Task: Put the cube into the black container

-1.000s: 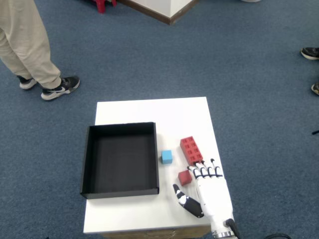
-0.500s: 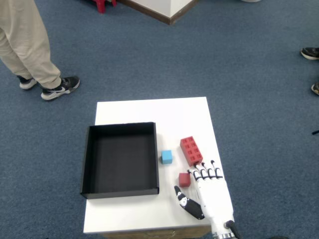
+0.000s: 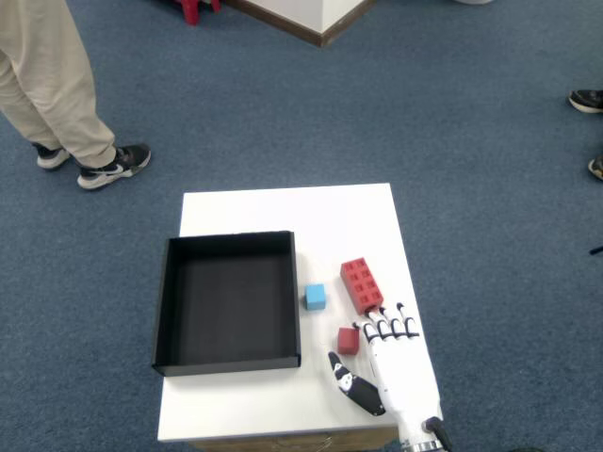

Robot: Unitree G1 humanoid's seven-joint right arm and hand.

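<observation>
A small red cube (image 3: pixel 349 340) lies on the white table (image 3: pixel 283 212), just right of the black container's front right corner. A small blue cube (image 3: pixel 316 298) sits a little farther back, beside the container's right wall. The black container (image 3: pixel 168 301) is an empty shallow box on the table's left half. My right hand (image 3: pixel 391 363) rests flat at the table's front right, open, fingers apart and pointing away from me. Its fingertips (image 3: pixel 386 320) lie just right of the red cube and touch nothing I can see. The thumb points to the left and away from me.
A red studded brick (image 3: pixel 361 284) lies behind my fingertips, right of the blue cube. A person's legs and shoes (image 3: pixel 113 165) stand on the blue carpet at the far left. Other shoes show at the right edge (image 3: pixel 586 100).
My right hand has stayed in place. The red cube has turned and shifted slightly toward the table's front. The blue cube, brick and container have not moved.
</observation>
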